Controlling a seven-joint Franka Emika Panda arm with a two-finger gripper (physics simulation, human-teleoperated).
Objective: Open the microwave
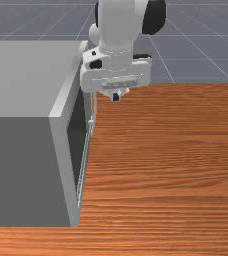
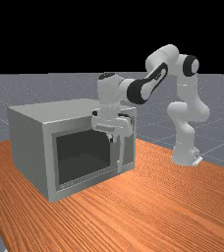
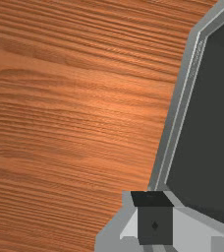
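The microwave (image 2: 30, 147) stands on the wooden surface (image 1: 176, 150), filling the front view's left side, with its front facing the open wood where I work. Its door is closed, lying flat against the body, so I cannot tell what is inside; the dark window (image 2: 84, 152) lets nothing be made out behind it. A long, slim handle (image 2: 121, 155) stands upright off the door, toward the far view's right end of the window.

My fingers (image 1: 115, 96) are drawn together, tip against tip, and I see nothing pinched between them. They point down from the hand (image 1: 116, 77), out in front of the door. In the far view they hang before the window's upper part, just beside the handle. The front view shows a strip of wood between my tips and the handle, so I am near it but apart from it.

In the wrist view, my joined fingers (image 3: 154, 221) have the grey door frame and the dark window beyond them, with the wood grain alongside. My arm (image 2: 155, 81) reaches in from the far view's right.
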